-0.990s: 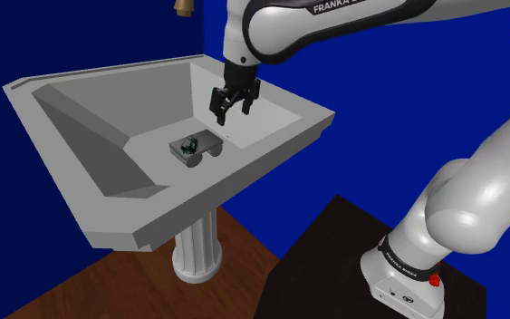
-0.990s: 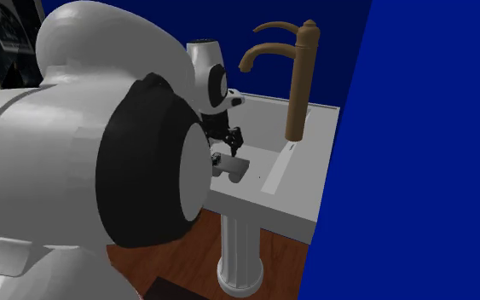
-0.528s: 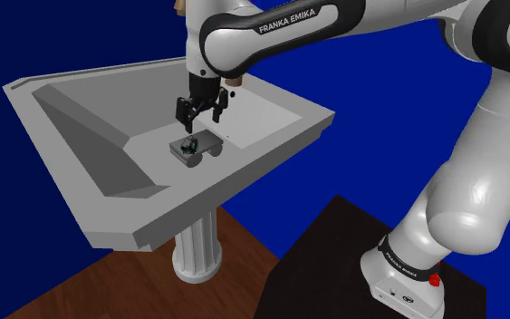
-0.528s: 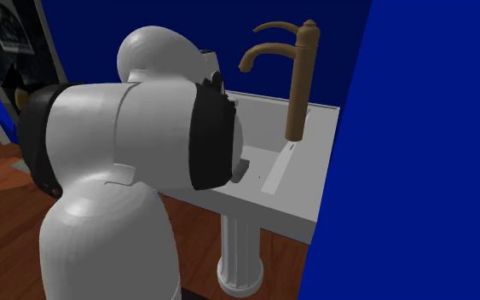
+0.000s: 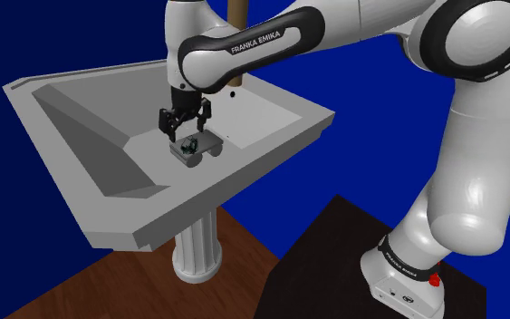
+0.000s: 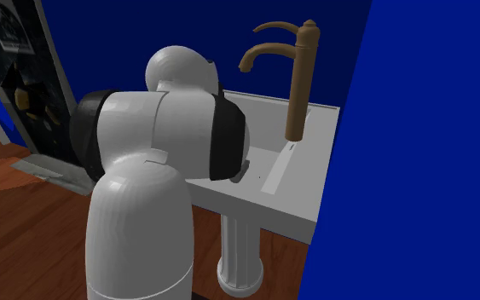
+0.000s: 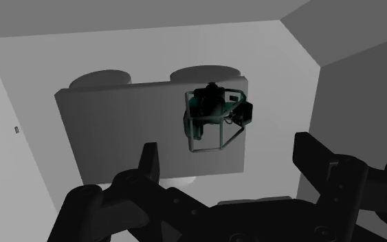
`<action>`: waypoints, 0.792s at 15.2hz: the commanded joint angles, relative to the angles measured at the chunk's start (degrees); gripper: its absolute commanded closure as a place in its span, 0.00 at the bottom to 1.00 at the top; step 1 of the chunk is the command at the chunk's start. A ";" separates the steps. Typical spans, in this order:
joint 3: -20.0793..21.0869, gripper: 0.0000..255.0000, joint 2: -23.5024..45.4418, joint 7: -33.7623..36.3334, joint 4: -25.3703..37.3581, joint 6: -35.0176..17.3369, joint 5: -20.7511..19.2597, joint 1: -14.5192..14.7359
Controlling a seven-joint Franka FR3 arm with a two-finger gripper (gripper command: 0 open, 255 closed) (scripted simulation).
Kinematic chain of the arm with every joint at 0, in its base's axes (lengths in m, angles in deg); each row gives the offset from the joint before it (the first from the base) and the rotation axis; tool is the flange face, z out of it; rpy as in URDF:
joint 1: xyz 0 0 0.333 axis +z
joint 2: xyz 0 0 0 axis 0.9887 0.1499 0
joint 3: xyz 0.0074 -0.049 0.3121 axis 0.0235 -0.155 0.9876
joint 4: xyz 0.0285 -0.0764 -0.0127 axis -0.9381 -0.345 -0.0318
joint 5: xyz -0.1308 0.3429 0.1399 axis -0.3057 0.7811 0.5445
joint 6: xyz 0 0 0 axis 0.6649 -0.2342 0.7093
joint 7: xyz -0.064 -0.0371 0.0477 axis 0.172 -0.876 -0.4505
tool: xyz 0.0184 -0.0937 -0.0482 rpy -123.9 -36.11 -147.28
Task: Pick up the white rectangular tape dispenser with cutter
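The tape dispenser (image 5: 195, 149) is a small grey rectangular block lying flat on the floor of the grey sink basin (image 5: 81, 136). In the wrist view the tape dispenser (image 7: 137, 127) has two round bumps along one long side and a dark green wire-like cutter part (image 7: 216, 118) at one end. My black gripper (image 5: 185, 124) hangs open just above the block, slightly toward the shoulder view's left. In the wrist view the gripper (image 7: 233, 165) has its fingers wide apart, with the cutter end ahead of the gap and nothing touching them.
The sloped basin walls (image 5: 271, 113) close in around the block. A brown faucet (image 6: 301, 81) stands at the sink's back rim. The sink rests on a white pedestal (image 5: 198, 254) over a wooden floor (image 6: 25, 222). My arm's large white links (image 6: 161, 170) hide much of the basin in the second exterior view.
My gripper has travelled toward the shoulder view's left and dropped lower, from beside the basin's right wall to just over the dispenser. It stays open; the dispenser has not moved.
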 commanded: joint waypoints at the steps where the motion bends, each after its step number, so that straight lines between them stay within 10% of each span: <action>1: -0.11 0.00 0.60 0.23 -0.84 -1.42 -0.28 0.05; 5: -0.27 0.00 1.34 0.53 -1.82 -3.10 -0.66 0.12; 6: -0.26 1.00 1.30 0.53 -1.84 -3.08 -0.64 0.12; 12: -0.26 1.00 1.32 0.53 -1.80 -3.06 -0.65 0.12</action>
